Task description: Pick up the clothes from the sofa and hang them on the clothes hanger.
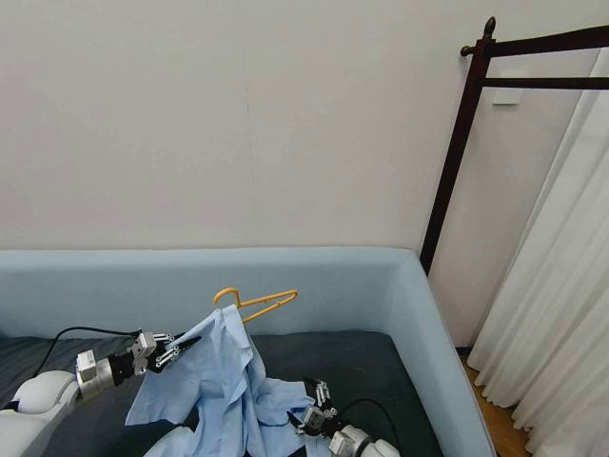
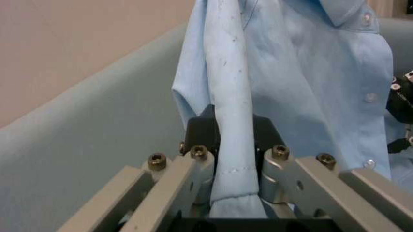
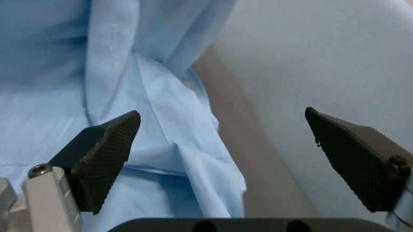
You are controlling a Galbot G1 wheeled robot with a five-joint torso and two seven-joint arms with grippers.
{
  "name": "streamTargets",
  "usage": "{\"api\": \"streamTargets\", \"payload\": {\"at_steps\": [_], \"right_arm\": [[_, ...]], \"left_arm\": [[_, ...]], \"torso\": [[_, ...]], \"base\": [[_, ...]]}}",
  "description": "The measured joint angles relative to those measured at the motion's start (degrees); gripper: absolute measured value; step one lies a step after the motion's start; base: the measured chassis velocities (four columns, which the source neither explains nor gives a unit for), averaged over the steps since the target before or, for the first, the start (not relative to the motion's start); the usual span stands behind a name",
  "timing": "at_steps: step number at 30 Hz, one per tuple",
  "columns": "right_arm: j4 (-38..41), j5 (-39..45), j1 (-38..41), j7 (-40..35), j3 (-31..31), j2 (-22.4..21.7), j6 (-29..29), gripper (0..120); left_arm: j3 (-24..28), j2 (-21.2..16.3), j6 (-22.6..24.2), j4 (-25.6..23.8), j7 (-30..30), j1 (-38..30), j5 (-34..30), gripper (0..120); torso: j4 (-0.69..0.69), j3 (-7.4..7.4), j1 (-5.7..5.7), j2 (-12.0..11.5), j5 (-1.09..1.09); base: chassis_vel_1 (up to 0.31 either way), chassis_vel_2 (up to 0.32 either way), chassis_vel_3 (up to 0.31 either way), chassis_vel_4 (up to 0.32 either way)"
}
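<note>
Left claw [image 1: 183, 345] is clamped closed, arm extended; right claw [image 1: 308, 404] gapes wide, low.

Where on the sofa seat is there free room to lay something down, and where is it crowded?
Free: the dark seat cushion between the shirt and the sofa's right armrest. Crowded: the middle, where the left gripper is shut on the shirt and the open right gripper sits beside its lower folds.

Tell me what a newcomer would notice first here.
A light blue shirt, a yellow hanger poking from its top, is held up over the pale blue sofa, a fold pinched in the left hand. The right hand hangs open by the shirt's lower folds. At the right stands a dark wooden clothes rack.
</note>
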State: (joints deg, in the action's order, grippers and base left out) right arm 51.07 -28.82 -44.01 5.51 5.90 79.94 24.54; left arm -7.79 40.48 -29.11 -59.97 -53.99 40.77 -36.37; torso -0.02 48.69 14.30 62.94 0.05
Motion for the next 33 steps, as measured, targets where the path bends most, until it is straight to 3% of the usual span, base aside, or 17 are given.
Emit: {"api": "streamTargets", "payload": {"at_steps": [6,11,13,16,22,25,33], "right_arm": [[-0.78,1.96,-0.07,5.28,1.24,1.29,2.07,73],[-2.13,1.76,-0.18,5.51,1.59,2.57,0.88,56],[-2.39,1.55,-0.18,5.39,1.58,2.73,0.54,55],[-4.36,0.09,-0.07,5.06,1.05,3.52,-0.42,38],[-6.78,-0.36,0.63,4.79,0.69,4.25,-1.45,20],[-8.55,-0.40,1.48,3.97,0.24,5.41,-2.15,5],[-8.86,0.34,1.78,3.64,0.11,6.47,-2.05,0]], "left_arm": [[-0.10,-0.55,-1.22,1.46,0.01,-0.19,-0.02,7],[-0.04,-0.41,-1.40,1.05,0.06,-0.24,-0.08,7],[-0.03,-0.40,-1.41,0.94,0.06,-0.25,-0.10,7],[0.02,-0.43,-1.43,0.06,0.20,-0.27,-0.34,7],[-0.04,-0.46,-1.45,-0.90,0.27,0.05,-0.98,7],[-0.57,-0.26,-1.57,-1.19,0.29,0.68,-1.09,7],[-1.20,-0.15,-1.83,-1.24,0.29,1.43,-1.11,7]], "torso": [[0.00,0.00,0.00,0.00,0.00],[0.00,0.00,0.00,0.00,0.00],[0.00,0.00,0.00,0.00,0.00],[0.00,0.00,0.00,0.00,0.01],[0.00,0.00,0.00,-0.01,0.01],[0.00,0.00,0.00,0.00,0.01],[0.02,0.00,0.01,-0.01,0.01]], "base": [[0.000,0.000,0.000,0.000],[0.000,0.000,0.000,0.000],[0.000,0.000,0.000,0.000],[0.000,0.000,0.000,0.000],[0.000,0.000,0.000,0.000],[0.000,0.000,0.000,0.000],[0.000,0.000,0.000,0.000]]}}
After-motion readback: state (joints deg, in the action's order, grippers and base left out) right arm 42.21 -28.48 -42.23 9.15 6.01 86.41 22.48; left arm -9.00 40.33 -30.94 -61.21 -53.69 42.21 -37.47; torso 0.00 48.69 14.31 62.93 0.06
